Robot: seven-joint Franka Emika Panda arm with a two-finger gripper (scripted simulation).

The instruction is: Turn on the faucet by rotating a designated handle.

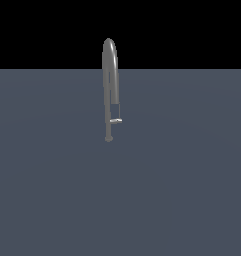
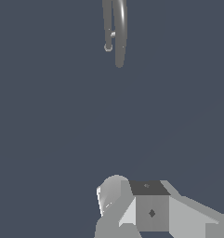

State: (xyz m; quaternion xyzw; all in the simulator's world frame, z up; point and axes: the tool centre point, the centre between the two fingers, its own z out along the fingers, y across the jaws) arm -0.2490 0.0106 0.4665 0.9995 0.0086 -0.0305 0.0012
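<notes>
The faucet is a tall slim grey pipe arched over at the top, standing on a small round base in the middle of the exterior view. Its handle is a short light-grey lever sticking out low on the stem towards the exterior view's right, with a thin rod above it. In the wrist view the faucet shows far off and foreshortened, and the handle shows there as a small light-grey piece. Pale grey blocky robot parts fill one edge of the wrist view, well apart from the faucet. No fingertips stand out among them. The arm is absent from the exterior view.
A flat blue-grey floor spreads around the faucet on all sides. Behind it the background is black.
</notes>
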